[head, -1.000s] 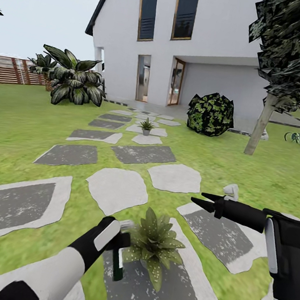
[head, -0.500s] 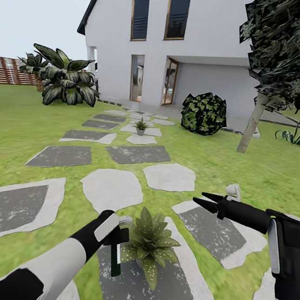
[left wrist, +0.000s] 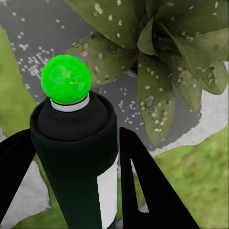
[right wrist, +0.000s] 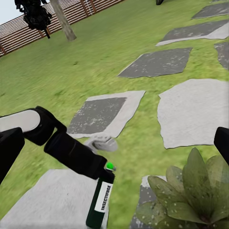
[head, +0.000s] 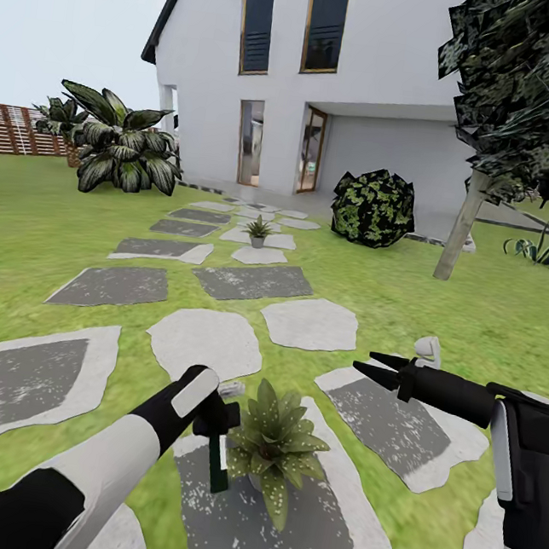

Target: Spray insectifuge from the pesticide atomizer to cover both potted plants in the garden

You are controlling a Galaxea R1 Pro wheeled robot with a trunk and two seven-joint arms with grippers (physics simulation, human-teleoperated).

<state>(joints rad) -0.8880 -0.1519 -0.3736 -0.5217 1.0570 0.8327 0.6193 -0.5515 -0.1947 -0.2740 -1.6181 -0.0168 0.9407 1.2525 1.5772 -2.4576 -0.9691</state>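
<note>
The left gripper (head: 216, 418) is clamped on the pesticide atomizer (head: 217, 467), which hangs just beside the near potted plant (head: 275, 446) over a grey stepping stone (head: 277, 532). In the head view the bottle's top is tucked behind the gripper, so only the dark body and a strip of white label show. In the left wrist view the black fingers (left wrist: 143, 191) flank the black bottle (left wrist: 78, 162), its round green end (left wrist: 66, 79) pointing at the speckled leaves (left wrist: 157, 71); the bottle's lower part is cut off at the frame edge. From the right wrist camera the atomizer (right wrist: 100, 200) shows a label reading INSECTIFUGE, and the plant (right wrist: 191, 195) is cropped at the corner.

The right gripper (head: 377, 366) hovers over the lawn (head: 491, 327), fingers wide open, holding nothing. The far potted plant (head: 258, 230) sits up the path, tiny.

Compared with half a second ago, the left gripper has turned a little and the bottle now hangs slightly closer to the leaves; the right arm has not moved.
</note>
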